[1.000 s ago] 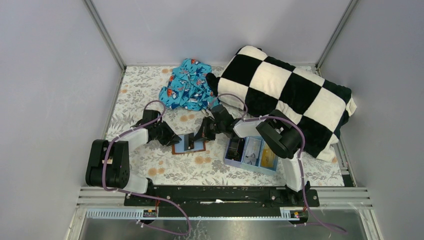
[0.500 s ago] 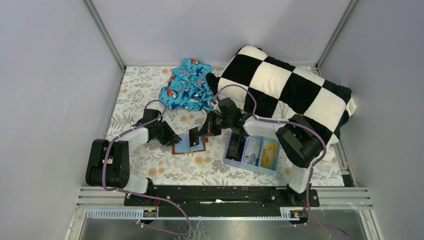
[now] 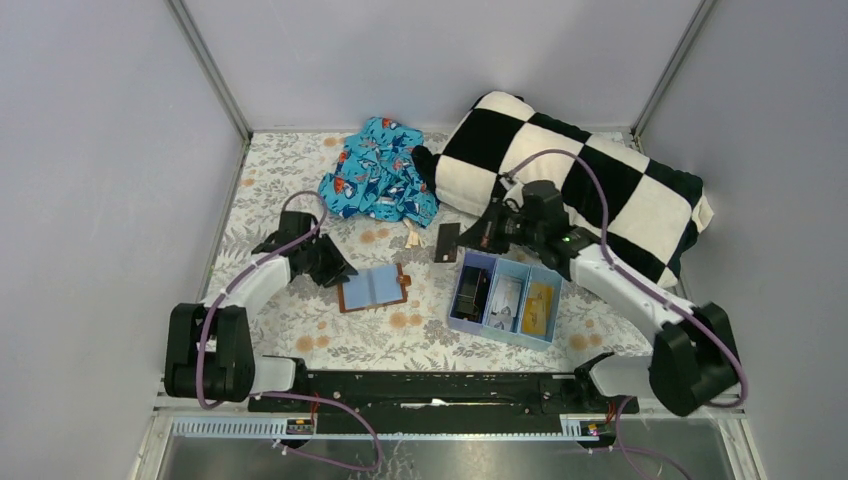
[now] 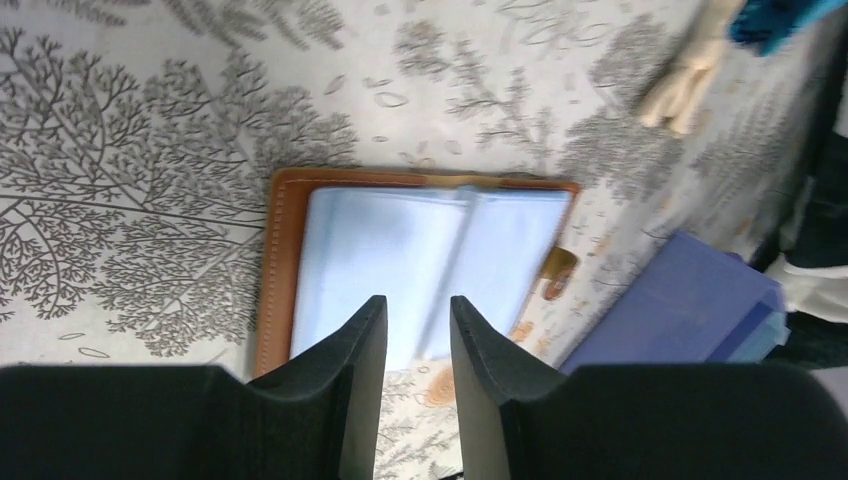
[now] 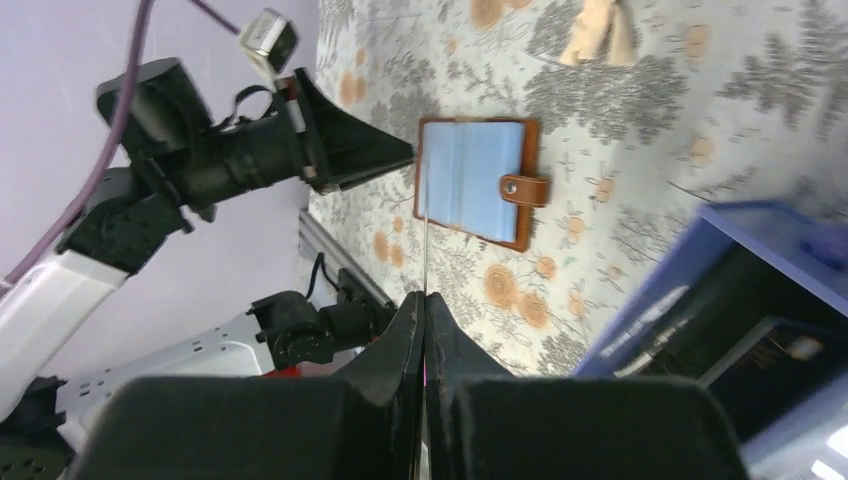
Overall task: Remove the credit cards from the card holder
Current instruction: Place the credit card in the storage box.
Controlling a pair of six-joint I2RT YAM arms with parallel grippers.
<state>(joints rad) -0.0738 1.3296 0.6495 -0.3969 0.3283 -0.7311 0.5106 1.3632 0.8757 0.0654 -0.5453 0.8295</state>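
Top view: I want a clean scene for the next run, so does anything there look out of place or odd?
Mostly tidy. The card holder lies open and skewed on the table, pale blue lining up. A small beige object lies loose by the crumpled blue cloth. The right gripper holds a dark card.

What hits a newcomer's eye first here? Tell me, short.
The big black-and-white checkered cushion at the far right dominates, with a bright blue patterned cloth beside it on its left. Mid-table, the right claw holds a dark card apart from the brown card holder, which lies open at the left claw.
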